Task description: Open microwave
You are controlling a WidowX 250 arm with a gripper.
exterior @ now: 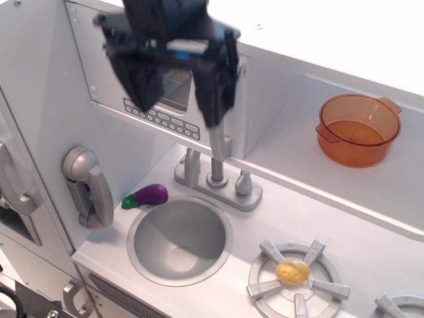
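The black gripper (177,89) hangs in the upper middle of the frame with its two fingers (213,86) spread well apart, holding nothing. It is blurred, so whether a fingertip touches anything behind it cannot be told. The microwave (136,69) fills the upper left: its flat white door faces the frame, the dark window is mostly hidden behind the gripper, and the grey button row (162,118) runs along the door's lower edge, between and just below the fingertips. The door looks flush with its box.

Below the microwave's bottom edge there is open room down to the grey faucet (217,173), the round sink (179,240) and the purple eggplant (150,195) lying at the sink's upper left rim. A grey phone handset (89,187) hangs on the left wall. At right, well apart from the gripper, an orange pot (358,130) sits on the raised white shelf (291,149), and a yellow piece (293,271) rests on the burner (299,283) at lower right.
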